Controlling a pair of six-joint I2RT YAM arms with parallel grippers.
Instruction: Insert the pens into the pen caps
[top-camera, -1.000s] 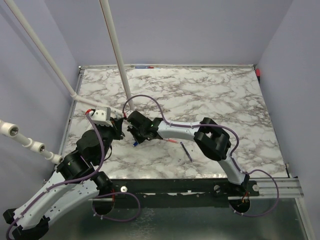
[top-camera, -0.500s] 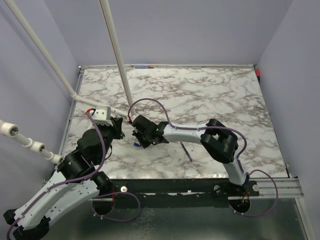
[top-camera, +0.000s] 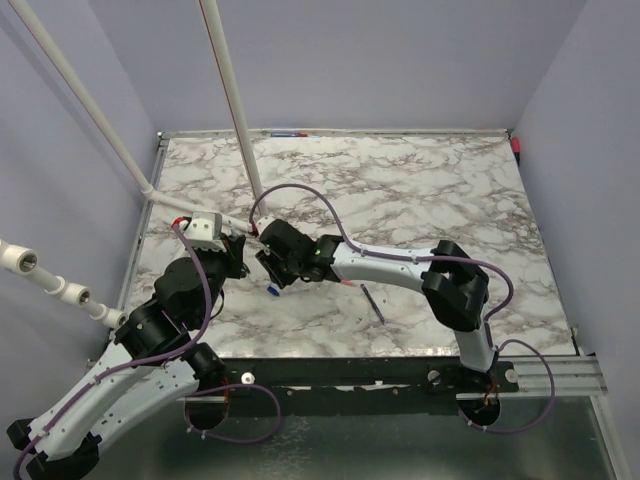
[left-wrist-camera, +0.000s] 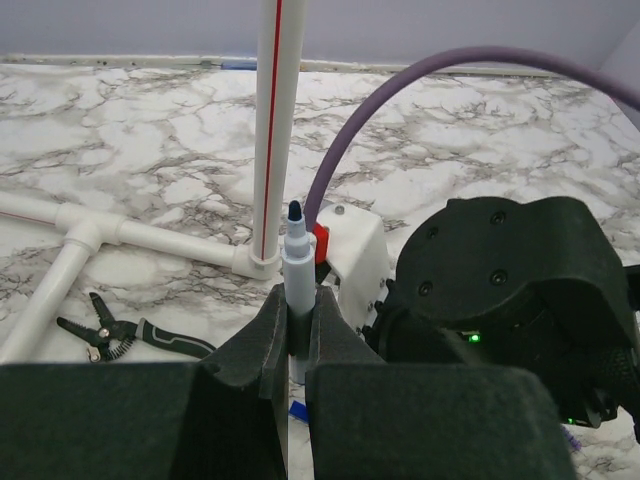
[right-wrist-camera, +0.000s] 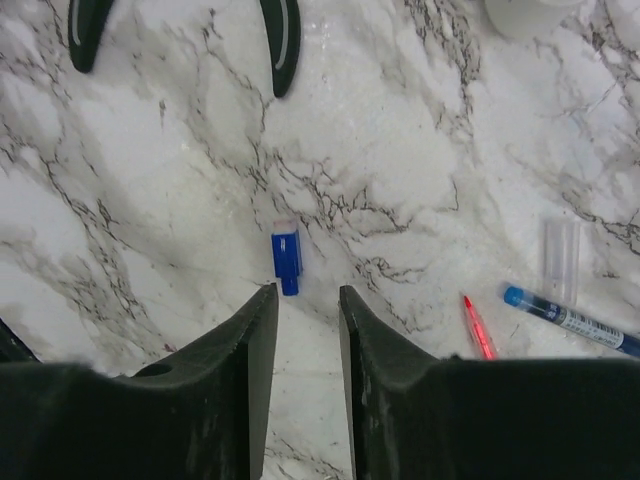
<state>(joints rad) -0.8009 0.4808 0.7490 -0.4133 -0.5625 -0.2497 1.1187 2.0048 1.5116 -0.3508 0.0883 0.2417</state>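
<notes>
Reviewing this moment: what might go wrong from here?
1. The blue cap lies flat on the table just ahead of the right gripper's open fingers; a descent may nudge it away rather than grip it.
2. The left gripper holds a pen upright, close beside the right gripper; a bump could tilt it.

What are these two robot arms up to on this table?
They are working on putting pens into their caps. The left end effector is shut on a pen and holds it upright with its bare tip pointing up. The right end effector hovers with its jaws open over a small blue cap lying on the marble table. A red pen and a blue pen lie loose nearby.
</notes>
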